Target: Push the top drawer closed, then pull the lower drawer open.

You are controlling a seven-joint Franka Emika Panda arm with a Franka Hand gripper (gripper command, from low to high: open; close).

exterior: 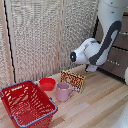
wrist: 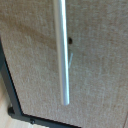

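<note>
The brown cabinet stands at the exterior view's right edge, partly behind my white arm. Its top drawer (exterior: 120,39) and lower drawer (exterior: 118,63) show as dark brown fronts; whether either is open I cannot tell. My gripper (exterior: 93,68) hangs under the wrist just in front of the cabinet, around the lower front's height, and its fingers are too dark and small to read. The wrist view is filled by a brown grainy drawer front (wrist: 95,75) with a silver bar handle (wrist: 62,50) very close. No fingers appear there, and I cannot tell which drawer it is.
On the wooden table (exterior: 95,107) sit a red wire basket (exterior: 27,102), a red bowl (exterior: 47,83), a pink mug (exterior: 63,91) and a yellow-red packet (exterior: 73,79). A woven screen (exterior: 45,35) closes off the back.
</note>
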